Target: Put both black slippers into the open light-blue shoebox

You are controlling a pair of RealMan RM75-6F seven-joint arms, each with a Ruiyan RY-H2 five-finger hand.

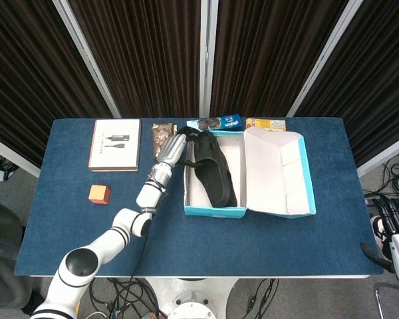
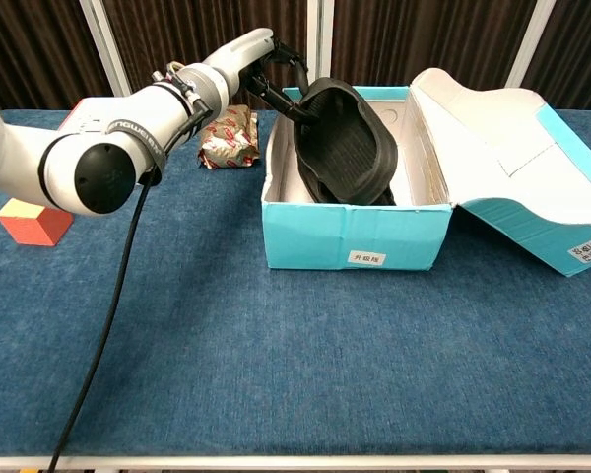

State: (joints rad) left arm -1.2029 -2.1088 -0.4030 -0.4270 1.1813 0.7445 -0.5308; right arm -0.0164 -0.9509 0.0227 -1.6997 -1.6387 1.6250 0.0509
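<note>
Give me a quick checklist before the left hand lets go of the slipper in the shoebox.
1. Left hand holds the slipper: ok.
2. Slipper is inside the shoebox walls: ok.
3. Slipper lies flat: not ok, it stands tilted on edge.
4. Second slipper is already in the box underneath: ok.
5. Lid is open and clear of the slipper: ok.
6. Right hand is away from the box: ok.
</note>
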